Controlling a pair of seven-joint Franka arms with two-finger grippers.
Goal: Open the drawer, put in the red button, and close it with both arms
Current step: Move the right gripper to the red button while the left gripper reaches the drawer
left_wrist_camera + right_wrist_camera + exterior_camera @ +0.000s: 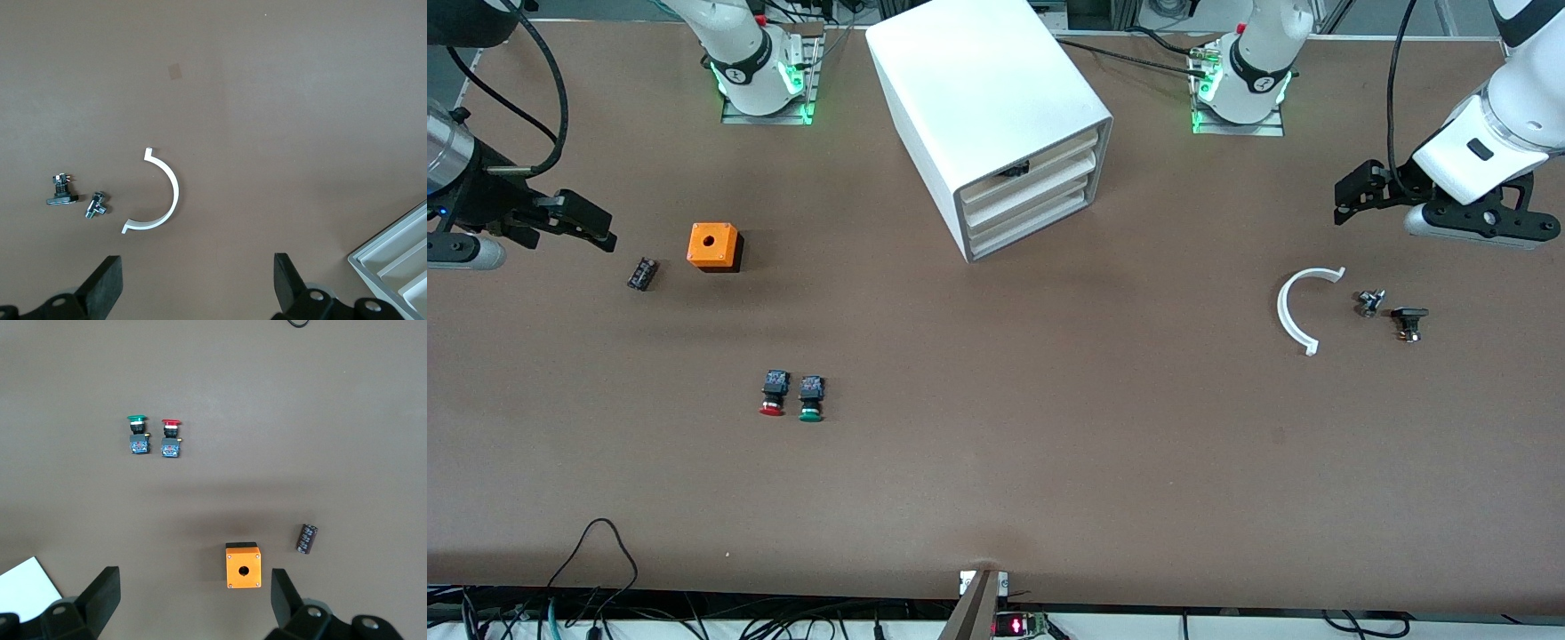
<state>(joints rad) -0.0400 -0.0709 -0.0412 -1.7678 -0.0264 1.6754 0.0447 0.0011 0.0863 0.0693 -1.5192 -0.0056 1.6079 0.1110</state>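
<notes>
The red button [773, 394] lies on its side on the brown table, toward the right arm's end, beside a green-capped one [811, 397]; the right wrist view shows the red button [171, 439] too. The white cabinet [996, 98] stands between the arm bases, its three cream drawer fronts [1032, 200] pushed in. My right gripper [587, 222] hangs open and empty over the table beside an orange box [713, 246], its fingertips [100, 590] wide apart. My left gripper [1356, 191] hovers open and empty at the left arm's end, fingertips [107, 277] spread.
A small black cylinder [641, 273] lies by the orange box. A white curved strip [1291, 311] and two small metal parts [1369, 302] [1408, 322] lie under the left gripper's end. Cables run along the table's front edge [996, 591].
</notes>
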